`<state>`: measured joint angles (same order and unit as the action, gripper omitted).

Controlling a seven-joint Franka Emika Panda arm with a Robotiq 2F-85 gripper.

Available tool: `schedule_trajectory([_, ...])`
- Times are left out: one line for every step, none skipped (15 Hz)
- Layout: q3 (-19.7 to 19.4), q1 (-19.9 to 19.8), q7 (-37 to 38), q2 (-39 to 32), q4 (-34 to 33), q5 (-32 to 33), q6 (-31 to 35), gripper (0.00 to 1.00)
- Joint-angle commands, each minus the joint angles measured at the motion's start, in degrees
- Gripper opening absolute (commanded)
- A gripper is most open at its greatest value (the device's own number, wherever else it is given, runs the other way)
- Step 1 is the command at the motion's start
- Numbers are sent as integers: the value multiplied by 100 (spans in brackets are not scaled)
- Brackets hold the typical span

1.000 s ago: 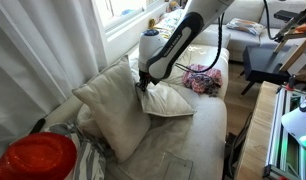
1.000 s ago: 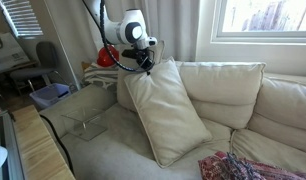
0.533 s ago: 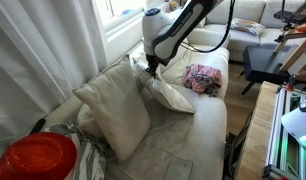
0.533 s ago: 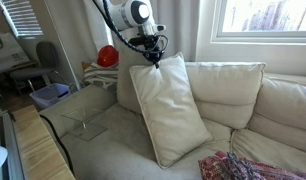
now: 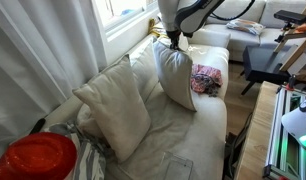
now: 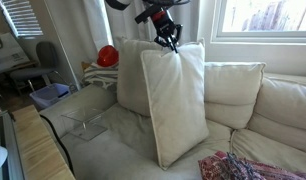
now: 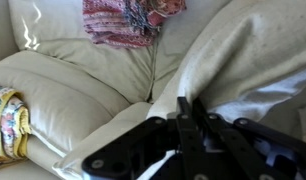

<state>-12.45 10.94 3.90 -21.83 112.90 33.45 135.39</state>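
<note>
Cream sofa of soft, creased upholstery fills the scene beneath a bright window; pale curtain hangs in folds at one end. My gripper, black and two-fingered, is pinched nearly together on the top edge of a large cream pillow; the fabric bunches into a small peak between my fingers. That pillow is rectangular, plump and smooth-faced; it hangs upright from my grip in front of the back cushions, its lower end down at the seat cushion. In the wrist view its cloth shows as a broad wrinkled sheet, faintly speckled, passing right beside my fingers. A second cream pillow, squarish and softly dented, leans tilted against the sofa back, near the held one, toward the curtain end. A knitted cloth in pink and mixed colours lies crumpled on the seat at the far side of the held pillow; a round, glossy red object sits beyond the sofa's curtain end.
</note>
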Motion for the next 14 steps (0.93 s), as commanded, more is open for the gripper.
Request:
schedule_trajectory([83, -217, 3, 831, 517, 898, -405, 2])
schedule_trajectory([136, -293, 6, 969, 549, 1110, -520, 2])
schedule_trajectory([191, -367, 20, 1082, 555, 1277, -625, 2])
schedule_trajectory([264, -454, -27, 1192, 584, 1367, -672, 2])
schedule_trajectory([339, -536, -68, 1255, 603, 1417, -679, 2])
schedule_trajectory([419, -605, -53, 1269, 602, 1378, -628, 2])
schedule_trajectory([498, -671, 42, 1263, 597, 1250, -503, 32])
schedule_trajectory([599, -731, 140, 1196, 584, 1046, -253, 34])
schedule_trajectory([734, -794, 162, 1085, 563, 550, -18, 40])
schedule_trajectory([826, -790, 275, 968, 523, 285, 87, 49])
schedule_trajectory([939, -754, 356, 814, 455, -67, 128, 55])
schedule_trajectory([1050, -699, 436, 641, 361, -416, 143, 62])
schedule_trajectory([1153, -666, 455, 484, 313, -763, 246, 71])
schedule_trajectory([1247, -616, 528, 296, 221, -1105, 308, 78])
